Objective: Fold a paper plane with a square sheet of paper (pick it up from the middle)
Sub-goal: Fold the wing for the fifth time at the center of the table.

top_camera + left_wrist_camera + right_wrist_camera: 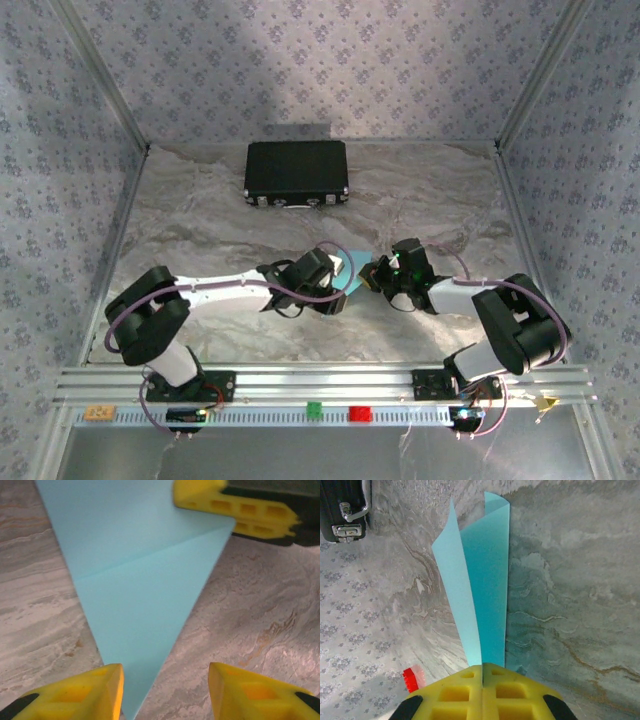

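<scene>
Top external view: both arms reach inward over the marbled table and meet near its middle, well in front of the black case at the far edge; the square sheet of paper, light blue, sits between the two wrists. Left wrist view: the left gripper stands with its yellow fingers apart and nothing clamped between them; the sheet is folded to a narrow triangle with a crease across it, and its sharp tip points down into the gap between those fingers; whether the tip touches either finger I cannot tell. At the paper's right edge the right gripper bites onto it. Right wrist view: its fingers are pressed tight together on the sheet, which rises from them in two layers spread slightly apart; a small red block shows at lower left.
</scene>
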Controlling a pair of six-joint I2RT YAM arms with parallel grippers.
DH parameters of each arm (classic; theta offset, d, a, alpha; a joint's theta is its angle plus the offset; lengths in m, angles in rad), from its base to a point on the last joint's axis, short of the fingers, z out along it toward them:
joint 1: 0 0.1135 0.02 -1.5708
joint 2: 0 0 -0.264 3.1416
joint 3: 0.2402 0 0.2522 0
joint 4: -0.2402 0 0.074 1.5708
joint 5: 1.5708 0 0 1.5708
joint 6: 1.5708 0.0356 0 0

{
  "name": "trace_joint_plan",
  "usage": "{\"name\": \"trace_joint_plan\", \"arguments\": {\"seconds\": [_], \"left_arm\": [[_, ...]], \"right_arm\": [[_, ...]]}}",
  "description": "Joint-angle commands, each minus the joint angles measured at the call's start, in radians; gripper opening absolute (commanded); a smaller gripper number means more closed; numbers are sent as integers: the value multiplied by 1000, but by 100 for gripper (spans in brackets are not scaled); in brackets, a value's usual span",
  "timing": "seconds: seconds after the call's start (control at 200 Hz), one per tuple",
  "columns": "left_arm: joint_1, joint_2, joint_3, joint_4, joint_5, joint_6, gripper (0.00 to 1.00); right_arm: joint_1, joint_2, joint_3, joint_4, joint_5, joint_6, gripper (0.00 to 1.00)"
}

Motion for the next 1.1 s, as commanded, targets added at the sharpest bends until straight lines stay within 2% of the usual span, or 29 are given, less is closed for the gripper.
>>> {"name": "trace_joint_plan", "arguments": {"seconds": [0.0,0.22,0.555,1.099], "left_arm": [[-32,39,55,-53,-108,76,48],[-94,128,131,-110,-185,117,44],[-141,180,164,-160,-347,95,39],[-173,213,191,-193,-418,114,28]], "right_arm": [[9,-18,21,-34,17,13,6],[11,-26,29,-45,17,4,9],[11,-35,33,-47,14,6,10],[12,-40,34,-48,15,12,7]]}}
